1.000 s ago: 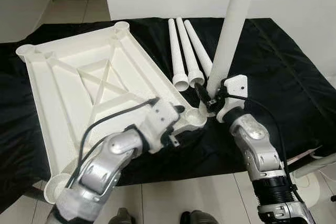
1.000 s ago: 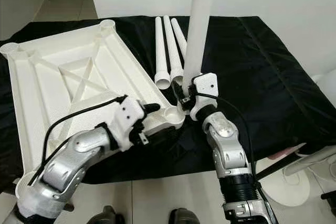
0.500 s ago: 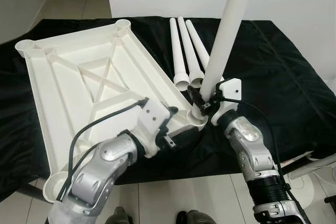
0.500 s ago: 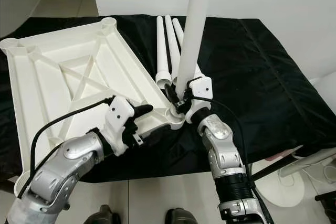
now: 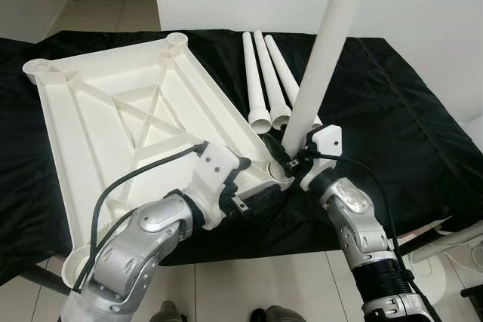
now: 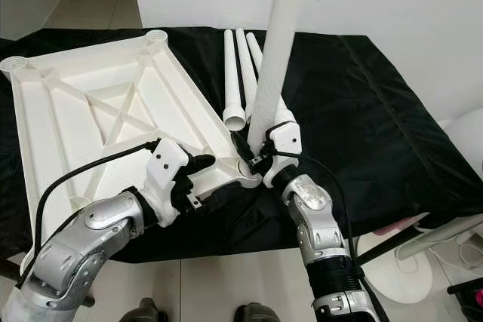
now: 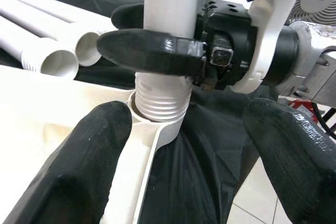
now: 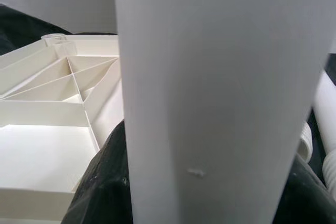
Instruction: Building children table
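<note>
White plastic tabletop (image 5: 113, 118) lies upside down on the black cloth (image 5: 392, 103), ribs facing up, with a round socket at each corner. I see my right gripper (image 5: 290, 162) pinching the upright table leg (image 5: 317, 65) just above its threaded end (image 7: 160, 102), which sits in the near corner socket (image 7: 137, 121) of the tabletop. My left gripper (image 7: 184, 156) rests at the tabletop's near edge beside that socket, fingers (image 7: 84, 166) spread wide on either side of the corner. Three more legs (image 5: 264, 84) lie side by side on the cloth, just beyond the socket.
</note>
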`<state>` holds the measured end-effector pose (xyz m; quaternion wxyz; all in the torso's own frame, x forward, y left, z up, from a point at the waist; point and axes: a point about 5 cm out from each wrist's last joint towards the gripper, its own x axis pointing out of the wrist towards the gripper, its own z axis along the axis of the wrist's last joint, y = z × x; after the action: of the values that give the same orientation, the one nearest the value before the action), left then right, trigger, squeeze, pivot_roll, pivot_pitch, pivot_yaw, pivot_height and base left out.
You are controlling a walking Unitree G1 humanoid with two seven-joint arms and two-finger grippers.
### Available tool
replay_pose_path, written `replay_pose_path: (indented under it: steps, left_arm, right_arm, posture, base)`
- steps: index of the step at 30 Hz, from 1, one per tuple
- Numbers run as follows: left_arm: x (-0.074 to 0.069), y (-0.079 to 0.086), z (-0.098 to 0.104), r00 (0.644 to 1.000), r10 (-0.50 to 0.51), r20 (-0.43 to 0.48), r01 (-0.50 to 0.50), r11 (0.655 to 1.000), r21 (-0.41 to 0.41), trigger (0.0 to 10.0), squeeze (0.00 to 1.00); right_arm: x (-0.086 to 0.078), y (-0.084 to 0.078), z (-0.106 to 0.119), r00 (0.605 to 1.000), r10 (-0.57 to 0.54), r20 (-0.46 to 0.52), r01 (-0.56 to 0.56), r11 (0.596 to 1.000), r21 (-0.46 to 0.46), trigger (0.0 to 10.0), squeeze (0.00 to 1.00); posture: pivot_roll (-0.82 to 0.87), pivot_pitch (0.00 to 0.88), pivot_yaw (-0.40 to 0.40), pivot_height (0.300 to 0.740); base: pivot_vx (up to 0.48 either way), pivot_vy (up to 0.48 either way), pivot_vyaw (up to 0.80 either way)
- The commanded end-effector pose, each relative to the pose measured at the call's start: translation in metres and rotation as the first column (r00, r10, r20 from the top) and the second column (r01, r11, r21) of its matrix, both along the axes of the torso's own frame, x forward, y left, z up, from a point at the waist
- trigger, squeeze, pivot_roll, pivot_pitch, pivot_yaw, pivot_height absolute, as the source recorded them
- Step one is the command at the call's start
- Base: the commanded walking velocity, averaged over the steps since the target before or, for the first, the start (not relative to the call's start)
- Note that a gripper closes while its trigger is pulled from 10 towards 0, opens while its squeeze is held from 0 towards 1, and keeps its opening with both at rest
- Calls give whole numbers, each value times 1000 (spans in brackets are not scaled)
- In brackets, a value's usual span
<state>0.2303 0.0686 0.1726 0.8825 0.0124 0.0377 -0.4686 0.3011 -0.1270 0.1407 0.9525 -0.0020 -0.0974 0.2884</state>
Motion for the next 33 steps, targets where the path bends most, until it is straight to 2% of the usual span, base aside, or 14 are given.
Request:
replay_pose_path:
  steps: [1,6,11,15,19,24,33]
  left_arm:
    - [-2,2,3,1000,1,0,-1,1000,-2,10000,0]
    - [-1,4,6,1000,15,-1,-15,1000,2,10000,0]
    - [-1,6,8,1000,22,-3,-22,1000,3,10000,0]
    - [-1,6,9,1000,24,-6,-24,1000,1,10000,0]
    - [-1,6,9,1000,24,-6,-24,1000,1,10000,0]
    - [0,9,12,999,32,-5,-32,999,3,10000,0]
    - [0,11,14,999,40,-3,-40,999,6,10000,0]
  right_arm:
    - [-5,-5,-22,996,-7,-90,6,1000,-13,10000,0]
    - [-7,-9,-30,997,-19,-71,15,998,-61,10000,0]
    - [-6,-9,-37,998,-10,-63,1,991,-132,10000,0]
    - [-5,-8,-41,998,-3,-62,-7,988,-156,10000,0]
    - [-5,-8,-41,998,-3,-62,-7,988,-156,10000,0]
    - [-5,-4,-46,997,49,-64,-58,985,-162,10000,0]
    - [-11,7,-43,993,119,-3,-118,986,-119,10000,0]
  posture:
    - [40,30,-59,740]
    - [40,48,-50,740]
    - [38,54,-46,740]
    - [36,68,-35,740]
    - [36,68,-35,740]
    - [46,71,-31,740]
    - [58,72,-29,740]
  base:
    - [0,0,0]
    - [0,0,0]
    - [0,0,0]
    - [0,0,0]
    - [0,0,0]
    - [0,0,0]
    - [0,0,0]
